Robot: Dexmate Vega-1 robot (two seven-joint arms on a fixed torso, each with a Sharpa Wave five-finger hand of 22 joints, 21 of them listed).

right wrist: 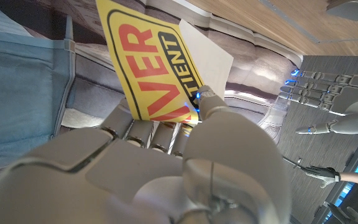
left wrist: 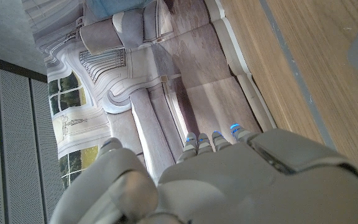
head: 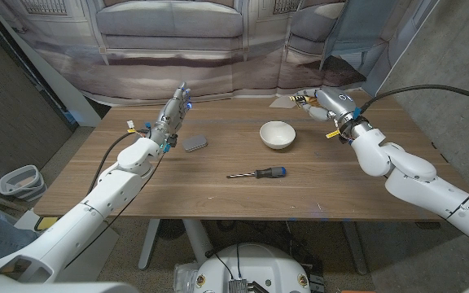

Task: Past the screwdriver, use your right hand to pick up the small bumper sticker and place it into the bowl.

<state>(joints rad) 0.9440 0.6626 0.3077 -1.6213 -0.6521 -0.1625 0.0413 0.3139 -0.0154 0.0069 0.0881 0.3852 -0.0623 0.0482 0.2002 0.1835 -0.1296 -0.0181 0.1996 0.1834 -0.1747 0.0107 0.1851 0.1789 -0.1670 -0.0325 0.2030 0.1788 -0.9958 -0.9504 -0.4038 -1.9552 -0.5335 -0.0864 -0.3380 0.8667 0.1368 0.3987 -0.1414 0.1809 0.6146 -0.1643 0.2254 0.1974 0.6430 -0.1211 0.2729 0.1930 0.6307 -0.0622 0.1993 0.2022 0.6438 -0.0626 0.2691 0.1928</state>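
Observation:
My right hand (head: 326, 105) is near the table's far right edge, beyond the white bowl (head: 277, 134). It pinches the small bumper sticker (head: 299, 99). In the right wrist view the sticker (right wrist: 151, 59) is yellow with red and black lettering and a white back, held between the thumb and fingers (right wrist: 209, 99) of that hand (right wrist: 166, 168). The screwdriver (head: 259, 173), with a dark handle, lies on the table in front of the bowl. My left hand (head: 172, 114) is raised at the far left with straight fingers and holds nothing.
A small grey flat object (head: 195, 143) lies on the wooden table (head: 218, 195) just right of my left hand. A printed backdrop hangs beyond the far edge. A white bin (head: 19, 182) stands on the floor at the left.

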